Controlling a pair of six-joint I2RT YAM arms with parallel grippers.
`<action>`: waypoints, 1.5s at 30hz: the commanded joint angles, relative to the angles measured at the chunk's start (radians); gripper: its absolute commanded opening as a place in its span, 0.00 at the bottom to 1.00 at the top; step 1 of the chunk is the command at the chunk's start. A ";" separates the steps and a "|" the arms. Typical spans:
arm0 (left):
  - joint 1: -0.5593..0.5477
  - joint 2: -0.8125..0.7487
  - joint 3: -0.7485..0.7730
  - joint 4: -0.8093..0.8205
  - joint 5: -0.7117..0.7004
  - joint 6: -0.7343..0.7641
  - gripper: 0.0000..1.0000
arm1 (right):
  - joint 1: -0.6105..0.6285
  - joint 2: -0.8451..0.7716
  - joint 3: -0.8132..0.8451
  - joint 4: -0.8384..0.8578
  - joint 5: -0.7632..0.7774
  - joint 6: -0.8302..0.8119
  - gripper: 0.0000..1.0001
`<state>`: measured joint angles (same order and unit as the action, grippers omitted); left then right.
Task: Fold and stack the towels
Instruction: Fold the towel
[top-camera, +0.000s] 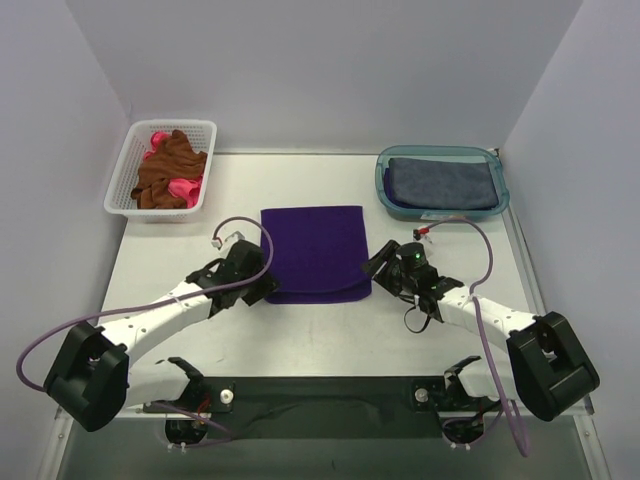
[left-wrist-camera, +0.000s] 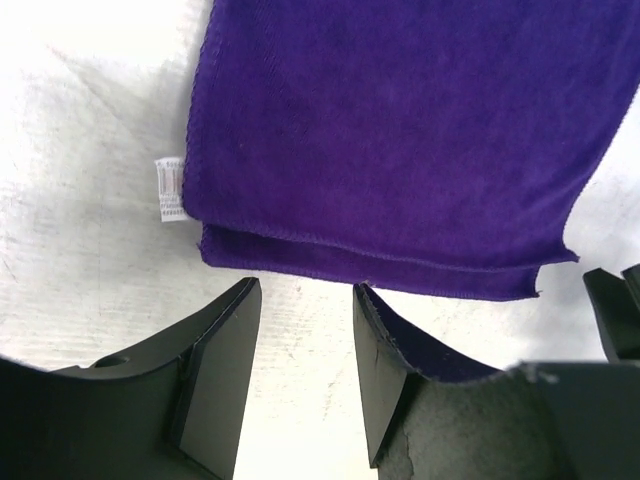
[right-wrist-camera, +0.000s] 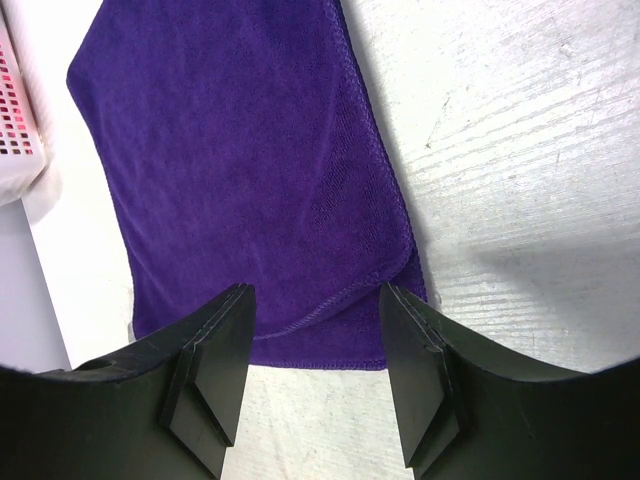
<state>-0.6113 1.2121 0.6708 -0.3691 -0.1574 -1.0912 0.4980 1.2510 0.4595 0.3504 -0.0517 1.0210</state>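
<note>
Top view: a purple towel (top-camera: 315, 252) lies folded and flat on the worktop (top-camera: 300, 335). Beyond it to the left, a white basket (top-camera: 122, 170) holds a crumpled brown towel (top-camera: 165, 168) and a pink towel (top-camera: 183, 187). Beyond it to the right, a teal tub (top-camera: 384, 190) holds a folded blue-grey towel (top-camera: 442, 182). The left jaws sit at the purple towel's near left corner, and the right jaws just beside its right edge.

Left wrist: the purple towel (left-wrist-camera: 400, 130) shows two layers along one hem, with a white tag (left-wrist-camera: 170, 190) sticking out at its side. The left jaws are spread, with bare worktop (left-wrist-camera: 80, 250) between them, just short of that hem and gripping nothing.

Right wrist: the right jaws are spread and empty over a corner of the purple towel (right-wrist-camera: 250, 180). Its upper layer curls back there. The basket (right-wrist-camera: 15, 120) shows past the towel's far side.
</note>
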 joint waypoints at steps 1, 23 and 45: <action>-0.010 0.006 -0.013 0.035 -0.044 -0.062 0.53 | -0.003 -0.024 -0.007 0.007 0.019 -0.009 0.52; 0.002 0.061 -0.096 0.168 -0.119 -0.127 0.55 | -0.009 -0.028 -0.018 0.010 0.013 -0.009 0.52; 0.096 0.047 -0.086 0.196 -0.070 -0.111 0.45 | -0.012 -0.025 -0.019 0.018 0.007 -0.007 0.52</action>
<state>-0.5270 1.2823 0.5625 -0.2131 -0.2310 -1.2011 0.4915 1.2388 0.4484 0.3511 -0.0528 1.0210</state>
